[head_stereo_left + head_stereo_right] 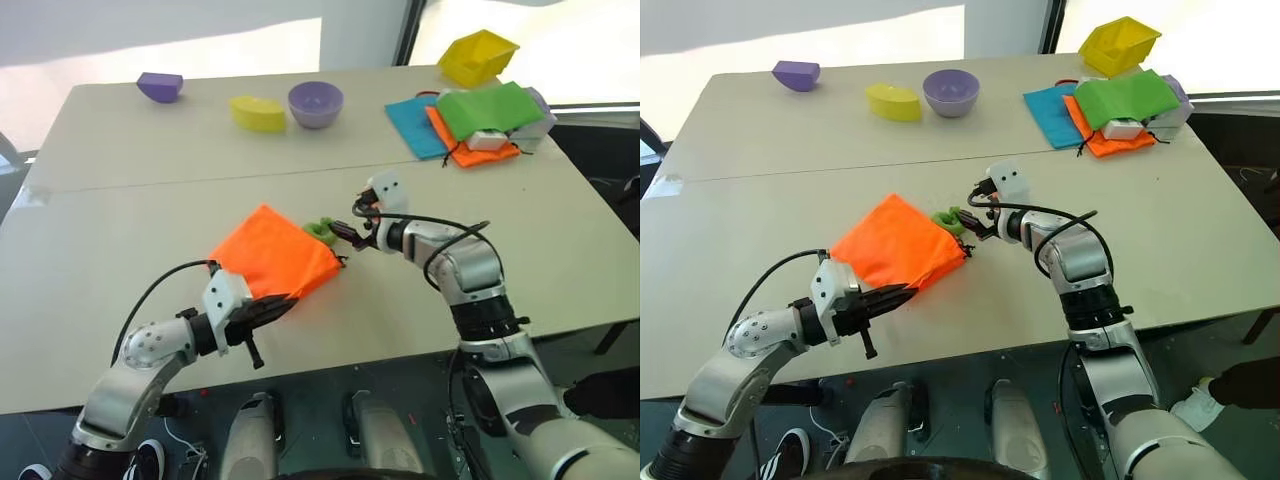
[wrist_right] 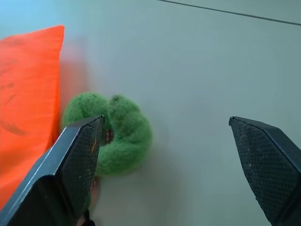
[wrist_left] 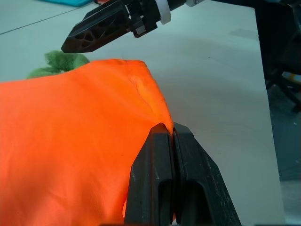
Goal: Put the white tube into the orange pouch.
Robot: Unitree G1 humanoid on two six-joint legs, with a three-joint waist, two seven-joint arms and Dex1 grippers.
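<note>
The orange pouch (image 1: pixel 270 255) lies flat in the middle of the table, its black cord ending at a green fuzzy ring (image 1: pixel 320 230) by its far right corner. My left gripper (image 1: pixel 280 303) is shut on the pouch's near edge, and the fabric (image 3: pixel 70 141) is pinched between its fingers (image 3: pixel 173 129). My right gripper (image 1: pixel 350 238) hovers open just right of the ring. Its two pads are spread wide (image 2: pixel 166 120), and the ring (image 2: pixel 117 136) lies close by one of them. Nothing is between those fingers. The white tube is out of view.
At the table's far right lies a stack of cloths: teal (image 1: pixel 415 125), green (image 1: pixel 490 108) and dull orange (image 1: pixel 470 153), with a white block (image 1: pixel 487 139) on it. A yellow bin (image 1: pixel 478 56), purple bowl (image 1: pixel 316 103), yellow piece (image 1: pixel 257 113) and purple piece (image 1: pixel 160 86) stand along the back.
</note>
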